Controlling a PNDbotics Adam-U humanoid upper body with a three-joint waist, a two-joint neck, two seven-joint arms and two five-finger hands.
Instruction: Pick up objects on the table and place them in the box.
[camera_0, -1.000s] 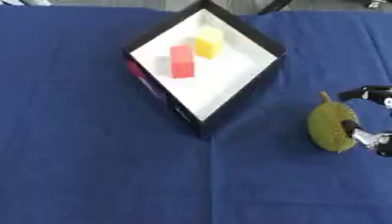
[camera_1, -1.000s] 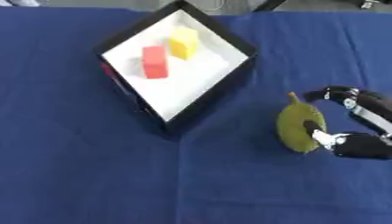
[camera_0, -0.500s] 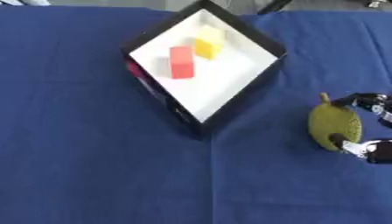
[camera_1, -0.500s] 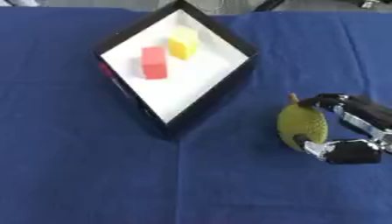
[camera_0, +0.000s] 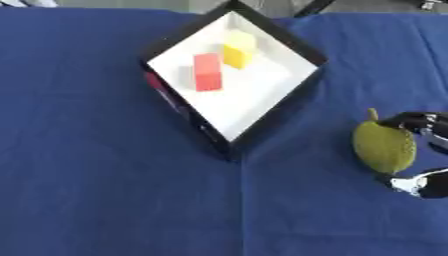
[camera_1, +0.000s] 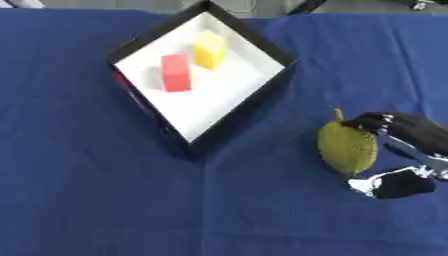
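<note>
A green spiky fruit (camera_1: 347, 148) with a short stem lies on the blue cloth at the right. My right hand (camera_1: 418, 137) comes in from the right edge and brackets it: the dark fingers (camera_1: 378, 121) curl over its stem end and the thumb (camera_1: 394, 183) stands open just off its lower end. To the upper left stands the black box (camera_1: 255, 106) with a white inside, turned like a diamond. A red block (camera_1: 176, 73) and a yellow block (camera_1: 208, 49) lie inside it. My left hand shows in no view.
The blue cloth (camera_0: 96, 200) covers the whole table, with a fold line running down from the box's near corner. Dark objects show at the table's far edge.
My right hand has come down lower at the fruit, its fingers and thumb open round both ends. The fruit has stayed in place on the cloth.
</note>
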